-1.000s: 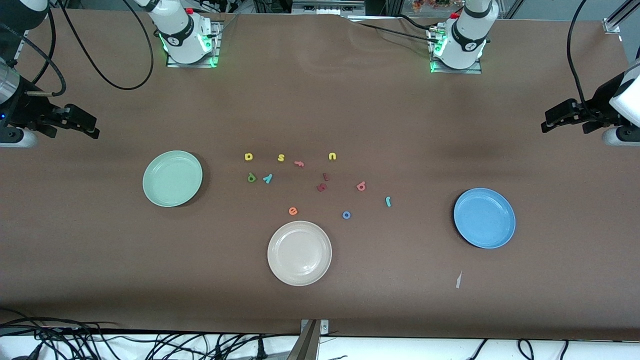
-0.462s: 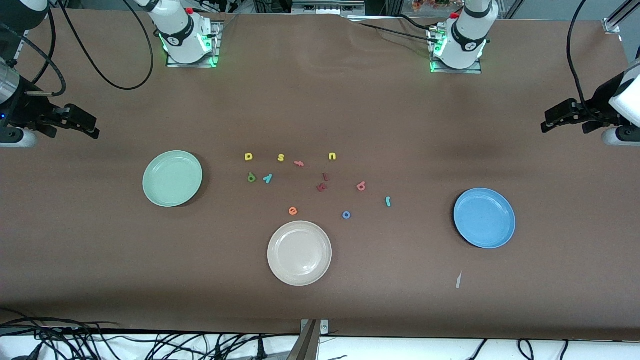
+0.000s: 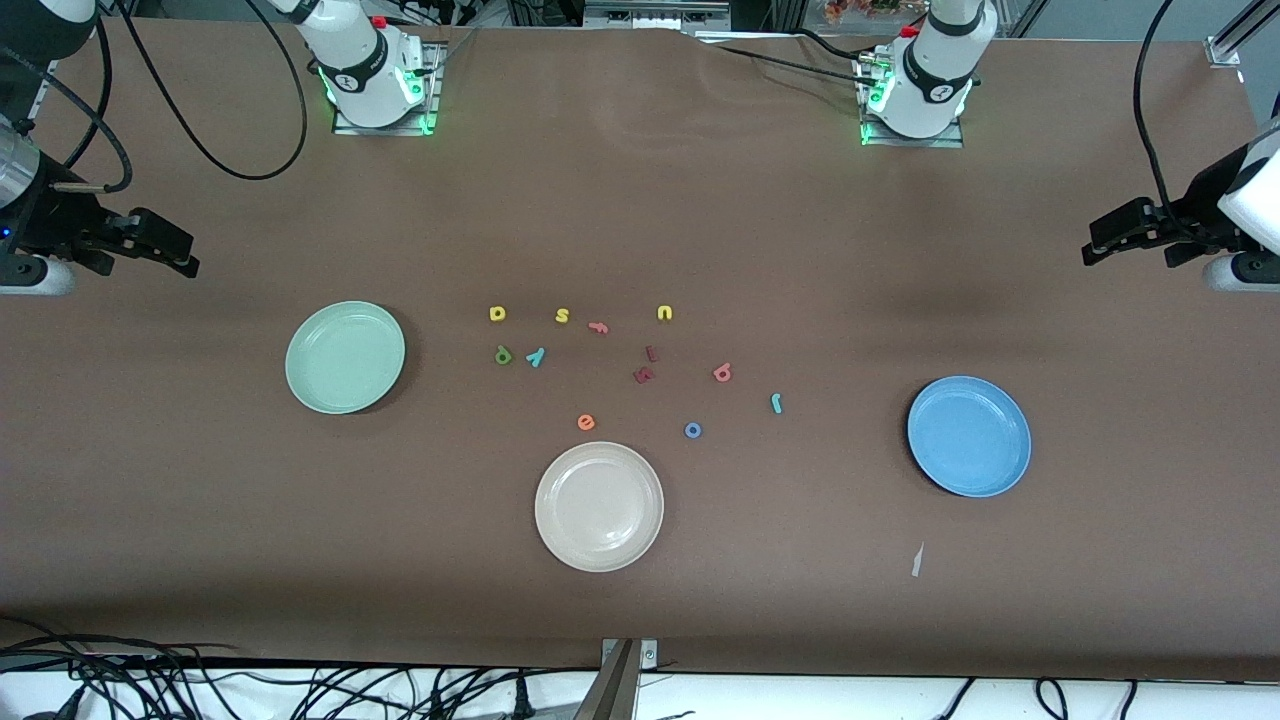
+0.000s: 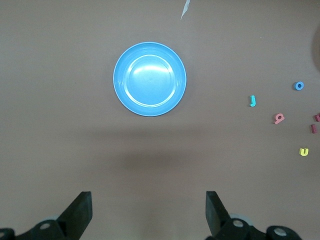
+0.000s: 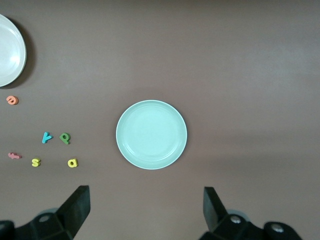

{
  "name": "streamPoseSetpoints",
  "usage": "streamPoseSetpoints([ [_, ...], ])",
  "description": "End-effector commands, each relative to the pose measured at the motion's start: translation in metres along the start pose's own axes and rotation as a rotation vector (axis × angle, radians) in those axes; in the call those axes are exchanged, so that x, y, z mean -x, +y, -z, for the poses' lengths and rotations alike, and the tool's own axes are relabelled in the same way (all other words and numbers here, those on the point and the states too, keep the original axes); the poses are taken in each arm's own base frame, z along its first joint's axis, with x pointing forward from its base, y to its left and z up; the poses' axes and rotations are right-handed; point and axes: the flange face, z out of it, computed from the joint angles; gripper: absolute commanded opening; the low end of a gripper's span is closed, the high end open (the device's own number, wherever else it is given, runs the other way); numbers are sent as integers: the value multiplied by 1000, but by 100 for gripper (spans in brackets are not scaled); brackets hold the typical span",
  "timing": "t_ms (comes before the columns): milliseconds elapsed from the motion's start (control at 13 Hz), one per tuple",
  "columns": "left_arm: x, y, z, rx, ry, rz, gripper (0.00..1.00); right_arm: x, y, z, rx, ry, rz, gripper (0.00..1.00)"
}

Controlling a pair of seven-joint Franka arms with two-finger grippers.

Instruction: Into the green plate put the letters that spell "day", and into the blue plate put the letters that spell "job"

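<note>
Cream-white plate: nearest the front camera, mid-bench, empty; not part of my task.
Blue plate: toward the left arm's end of the bench, empty.
Blue o: on the bench, just farther from the camera than the cream-white plate.
Orange e: beside the o; I leave it.
Teal j: between the o and the blue plate, the letter closest to that plate.
Pink-red b: a little farther back than the j.
Dark red letters: mid-cluster; I leave them.
Green plate: toward the right arm's end of the bench, empty.
Dark green d and teal y: side by side, the d closer to the green plate.
Yellow a: farthest row, with the yellow s, a pink f and the yellow u.
Left gripper: raised at the left arm's end of the bench, fully open, empty; waiting.
Right gripper: raised at the right arm's end of the bench, fully open, empty; waiting.
Step in hand: none begun, as I judge it; all six letters lie outside their plates.
Next move: I would lower the right gripper over the d, or the left over the j, and pinch finely, since the letters are small and flat.
</note>
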Motion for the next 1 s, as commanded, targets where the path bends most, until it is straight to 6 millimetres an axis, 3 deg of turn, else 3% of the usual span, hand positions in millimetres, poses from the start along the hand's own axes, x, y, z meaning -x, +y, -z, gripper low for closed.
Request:
streamPoseSetpoints([
  [0,3,3,2,16,-2,-1,100,4,-2,0,6,-3,-7,100],
  [462,-8,10,-12,10,-23,-14,100,4,-2,0,6,-3,-7,100],
  [692,-29,32,-44,16,-71,-51,100,4,-2,0,6,-3,-7,100],
  [769,-38,40,-62,15,-103,-64,100,4,-2,0,6,-3,-7,100],
  [846,-51,43,-97,15,-163,-73,100,4,-2,0,6,-3,-7,100],
  [923,-55,58,-110,11,-182,-91,100,4,-2,0,6,-3,-6,100],
])
